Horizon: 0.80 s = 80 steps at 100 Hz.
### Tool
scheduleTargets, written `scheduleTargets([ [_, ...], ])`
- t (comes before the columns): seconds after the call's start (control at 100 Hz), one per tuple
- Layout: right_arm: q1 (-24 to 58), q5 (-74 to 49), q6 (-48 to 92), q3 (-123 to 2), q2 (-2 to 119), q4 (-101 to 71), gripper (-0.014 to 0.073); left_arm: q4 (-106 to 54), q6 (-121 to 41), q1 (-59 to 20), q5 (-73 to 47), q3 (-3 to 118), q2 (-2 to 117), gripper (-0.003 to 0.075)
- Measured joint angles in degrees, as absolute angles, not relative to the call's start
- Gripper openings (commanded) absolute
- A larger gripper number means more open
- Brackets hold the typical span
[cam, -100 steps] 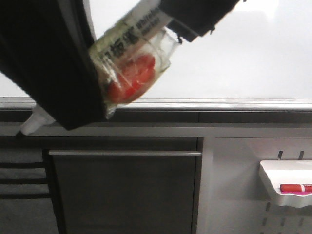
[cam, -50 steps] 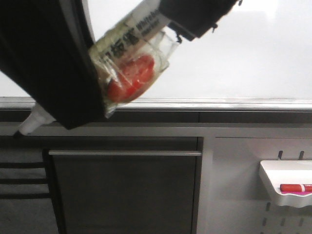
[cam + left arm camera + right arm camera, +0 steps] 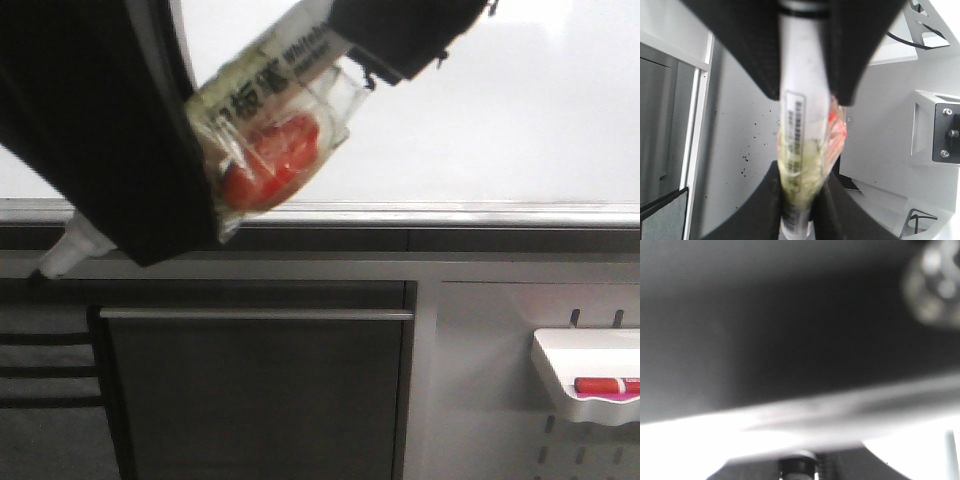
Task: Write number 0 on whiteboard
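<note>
A white whiteboard marker (image 3: 275,70) with clear tape and a red lump around its middle is held slantwise before the whiteboard (image 3: 500,120). My left gripper (image 3: 205,170) is shut on its lower part, and its tip (image 3: 60,258) sticks out at the lower left, below the board's grey edge strip (image 3: 450,213). In the left wrist view the marker (image 3: 797,125) runs from my left gripper (image 3: 797,175) to my right gripper (image 3: 802,85), which is shut on its other end. The right wrist view is blurred. No number 0 shows on the board.
A dark cabinet front (image 3: 255,390) with a metal rail sits below the board. A small white tray (image 3: 560,395) with a red marker (image 3: 605,385) hangs at the lower right. Black arm housing fills the upper left of the front view.
The marker and both grippers have only wobbled slightly. The tip shifted a little left and stayed there. No mark has appeared on the board.
</note>
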State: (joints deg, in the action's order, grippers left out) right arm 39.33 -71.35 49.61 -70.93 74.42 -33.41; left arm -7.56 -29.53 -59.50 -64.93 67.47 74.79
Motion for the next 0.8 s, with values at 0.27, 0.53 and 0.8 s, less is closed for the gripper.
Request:
scheduleTargets([
  [0.27, 39.33, -71.35, 49.61, -71.05, 74.42, -33.34, -0.0015, -7.56, -29.39, -59.5, -64.45, 67.47, 74.79, 0.017],
  [0.53, 39.33, -71.25, 49.83, -71.05, 74.31, -32.7, -0.0015, -7.56, -30.34, -59.5, -62.0, 67.47, 74.65, 0.0431],
  [0.8, 32.94, -71.02, 49.83, -71.05, 70.05, -31.55, -0.0015, -7.23, -28.63, -58.39, -57.83, 67.47, 66.04, 0.043],
])
